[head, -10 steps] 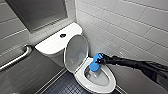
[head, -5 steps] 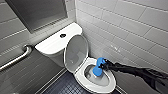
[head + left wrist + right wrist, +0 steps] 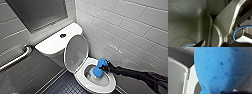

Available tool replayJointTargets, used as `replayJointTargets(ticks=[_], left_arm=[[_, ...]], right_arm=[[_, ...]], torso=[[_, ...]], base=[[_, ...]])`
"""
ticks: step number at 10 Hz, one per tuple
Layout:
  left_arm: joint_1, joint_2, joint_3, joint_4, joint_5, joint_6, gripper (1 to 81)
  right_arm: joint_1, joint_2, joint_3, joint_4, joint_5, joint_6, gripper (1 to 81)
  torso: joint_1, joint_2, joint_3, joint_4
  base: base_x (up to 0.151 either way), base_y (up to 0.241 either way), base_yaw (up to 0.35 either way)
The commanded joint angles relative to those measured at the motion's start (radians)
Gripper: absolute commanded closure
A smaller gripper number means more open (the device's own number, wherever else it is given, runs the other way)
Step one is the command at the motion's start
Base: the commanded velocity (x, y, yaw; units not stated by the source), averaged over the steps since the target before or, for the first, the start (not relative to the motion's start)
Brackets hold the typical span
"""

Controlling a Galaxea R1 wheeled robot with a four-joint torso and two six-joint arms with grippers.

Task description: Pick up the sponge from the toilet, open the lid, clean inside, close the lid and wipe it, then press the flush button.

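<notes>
The white toilet [image 3: 80, 80] stands in the corner with its lid [image 3: 76, 52] raised against the tank [image 3: 53, 42]. The bright blue sponge [image 3: 99, 67] hangs over the right side of the open bowl, just inside the seat ring. My right gripper [image 3: 106, 66] is shut on the sponge's middle, with its dark arm coming in from the right. The sponge [image 3: 221, 68] looms large and close in the right wrist view. A dark round flush button [image 3: 63, 35] sits on the tank top. The left wrist view shows dark parts of my own body and nothing held.
A metal grab bar [image 3: 17, 58] runs along the left wall. White tiled wall [image 3: 130, 32] stands close behind and to the right of the toilet. Dark small-tiled floor [image 3: 63, 86] lies to the left of the bowl.
My right gripper has moved the sponge a little lower and further over the bowl. The lid stays up.
</notes>
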Motion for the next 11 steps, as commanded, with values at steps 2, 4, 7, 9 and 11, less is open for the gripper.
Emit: replayJointTargets(ticks=[2,4,7,9,11], left_arm=[[0.034,0.004,0.023,0.002,0.074,0.001,1.0],[0.034,0.006,0.023,0.004,0.076,0.001,1.0],[0.035,0.016,0.023,0.004,0.074,0.002,1.0],[0.035,0.023,0.023,0.007,0.076,0.002,1.0],[0.035,0.026,0.023,0.007,0.074,0.002,1.0]], right_arm=[[-0.003,-0.204,0.201,0.023,-0.002,0.023,81.1],[-0.055,-0.250,0.238,0.024,0.030,0.029,81.1],[-0.135,-0.363,0.361,0.024,0.064,0.029,81.1],[-0.184,-0.469,0.462,0.024,0.096,0.029,81.1],[-0.249,-0.538,0.528,0.023,0.131,0.029,81.1]], torso=[[0.000,0.000,0.000,0.000],[0.000,0.000,0.000,0.000],[0.000,0.000,0.000,0.000],[0.000,0.000,0.000,0.000],[0.000,0.000,0.000,0.000]], base=[[0.000,0.000,0.000],[0.000,0.000,0.000],[0.000,0.000,0.000],[0.000,0.000,0.000],[0.000,0.000,0.000]])
